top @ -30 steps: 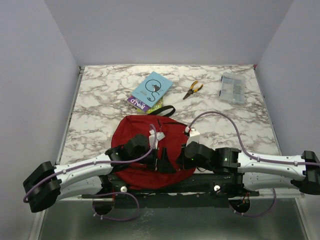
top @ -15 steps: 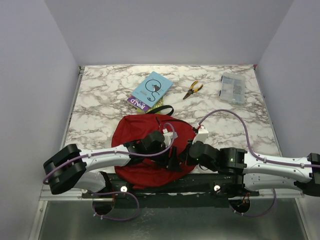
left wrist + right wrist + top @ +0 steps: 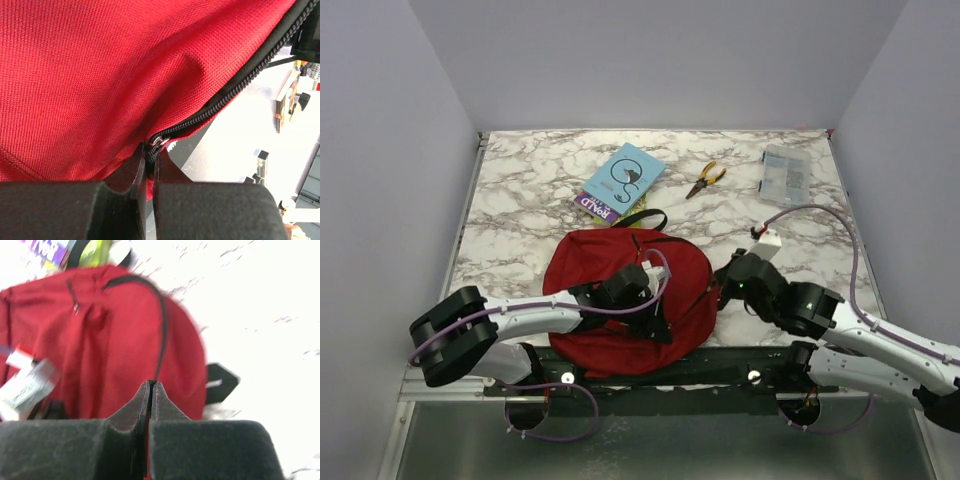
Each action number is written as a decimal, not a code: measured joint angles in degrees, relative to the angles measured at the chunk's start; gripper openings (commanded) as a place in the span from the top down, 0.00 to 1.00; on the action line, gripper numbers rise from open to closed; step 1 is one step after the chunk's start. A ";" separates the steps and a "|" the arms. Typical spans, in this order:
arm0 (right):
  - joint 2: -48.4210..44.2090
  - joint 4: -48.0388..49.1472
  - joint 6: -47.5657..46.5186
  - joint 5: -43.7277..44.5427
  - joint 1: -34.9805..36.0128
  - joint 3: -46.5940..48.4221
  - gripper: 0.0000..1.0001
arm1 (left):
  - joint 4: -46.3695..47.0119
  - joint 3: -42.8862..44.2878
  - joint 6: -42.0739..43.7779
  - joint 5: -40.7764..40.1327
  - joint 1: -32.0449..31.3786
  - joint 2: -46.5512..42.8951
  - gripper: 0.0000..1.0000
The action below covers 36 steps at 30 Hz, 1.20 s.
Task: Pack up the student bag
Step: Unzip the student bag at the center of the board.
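The student bag (image 3: 610,290) is dark red and lies flat at the near edge of the table, its black handle (image 3: 642,217) at the far side. My left gripper (image 3: 658,322) rests on the bag's near right part. In the left wrist view this left gripper (image 3: 150,150) is shut on the black zipper pull, just below the slider's metal ring (image 3: 160,141). My right gripper (image 3: 718,292) is at the bag's right edge. In the right wrist view the right gripper (image 3: 151,384) is shut, and the black zipper line (image 3: 162,330) runs straight into its tips.
A light blue book (image 3: 626,177) lies on a purple one (image 3: 595,206) behind the bag. Yellow-handled pliers (image 3: 705,180) and a clear plastic box (image 3: 786,175) sit at the far right. A black strap buckle (image 3: 220,382) pokes out beside the bag.
My left gripper went down onto the bag and shut on the zipper pull. The right gripper, shut throughout, drew off to the right edge of the bag as its arm swung outward.
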 measured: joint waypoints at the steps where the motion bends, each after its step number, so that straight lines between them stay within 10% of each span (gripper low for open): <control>1: -1.03 1.01 -2.14 -1.11 -4.22 -0.15 0.99 | 0.02 -0.26 0.00 0.00 0.00 -0.28 1.00; 9: 4.22 12.59 -16.59 -18.73 -28.44 -2.47 0.99 | 0.59 -0.70 0.26 -0.37 -1.18 -2.84 1.00; 14: 6.14 18.97 -23.02 -32.70 -32.76 -2.67 0.99 | -1.27 -0.70 0.92 -0.37 -1.40 -4.68 0.46; 20: 5.44 21.40 -27.36 -46.69 -32.87 -2.64 0.99 | -11.10 4.46 3.02 -1.97 -1.84 -8.79 0.19; 26: 2.08 21.42 -27.93 -53.22 -32.87 -2.67 0.99 | -17.64 17.94 6.64 -8.04 -1.36 -8.76 0.19; 36: 0.92 21.55 -26.36 -55.41 -32.87 -2.67 0.99 | -20.98 28.79 9.75 -16.72 -0.02 1.51 0.50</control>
